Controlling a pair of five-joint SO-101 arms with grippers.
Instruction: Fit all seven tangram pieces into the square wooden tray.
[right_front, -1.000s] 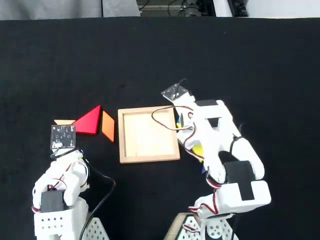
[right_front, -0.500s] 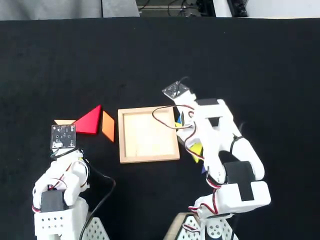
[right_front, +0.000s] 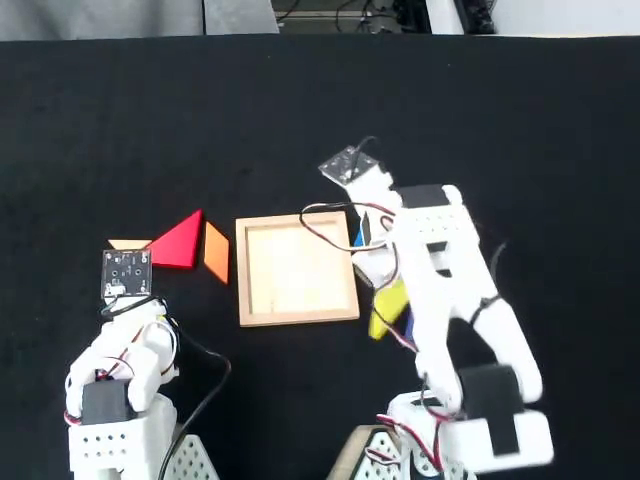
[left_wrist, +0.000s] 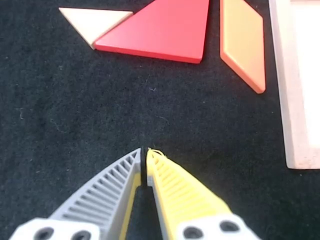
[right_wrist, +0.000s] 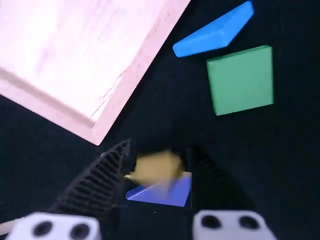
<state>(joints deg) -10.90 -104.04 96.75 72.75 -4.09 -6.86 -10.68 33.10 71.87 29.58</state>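
Right wrist view catches green square (right_wrist: 241, 80) (hidden from above).

place: robotics lab | cues: black-clothed table (right_front: 320, 100); cable tangle (right_front: 370, 15) behind; grey curtain (right_front: 100, 15)

Left fingers (left_wrist: 170, 187) closed; right fingers (right_wrist: 97, 182) clamp yellow piece (right_wrist: 155, 167).
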